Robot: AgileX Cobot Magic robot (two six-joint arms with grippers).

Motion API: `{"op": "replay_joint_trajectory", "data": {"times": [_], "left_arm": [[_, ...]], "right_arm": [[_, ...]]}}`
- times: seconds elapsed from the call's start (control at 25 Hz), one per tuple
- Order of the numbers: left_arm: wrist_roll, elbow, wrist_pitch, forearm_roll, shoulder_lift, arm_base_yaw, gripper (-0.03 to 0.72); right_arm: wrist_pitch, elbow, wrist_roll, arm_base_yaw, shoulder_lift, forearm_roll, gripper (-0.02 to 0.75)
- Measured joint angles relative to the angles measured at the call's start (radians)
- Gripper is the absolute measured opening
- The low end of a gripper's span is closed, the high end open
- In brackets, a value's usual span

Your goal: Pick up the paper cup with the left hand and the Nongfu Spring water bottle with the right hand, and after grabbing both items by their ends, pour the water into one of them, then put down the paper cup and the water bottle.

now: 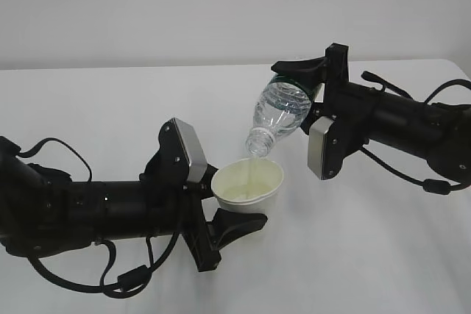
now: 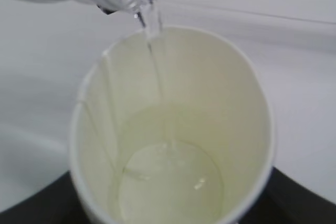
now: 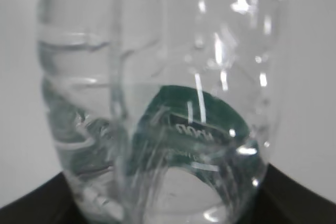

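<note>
The left gripper [image 1: 234, 215] holds the cup [image 1: 247, 185] upright above the table [image 1: 110, 101]. At its one o'clock, the right gripper [image 1: 313, 90] clasps the bottle [image 1: 278, 115] (neck tipped down), water [image 2: 152, 30] streaming into the cup.

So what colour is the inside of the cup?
Pale cream, almost yellowish, inside the cup; the left wrist view shows it best.
</note>
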Motion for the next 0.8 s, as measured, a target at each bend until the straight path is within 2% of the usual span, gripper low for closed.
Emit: {"op": "replay_joint_trajectory", "data": {"times": [0.8], "left_arm": [[0.0,0.0,0.0,0.0,0.0,0.0,0.442]], "right_arm": [[0.0,0.0,-0.021,0.0,0.0,0.0,0.466]]}}
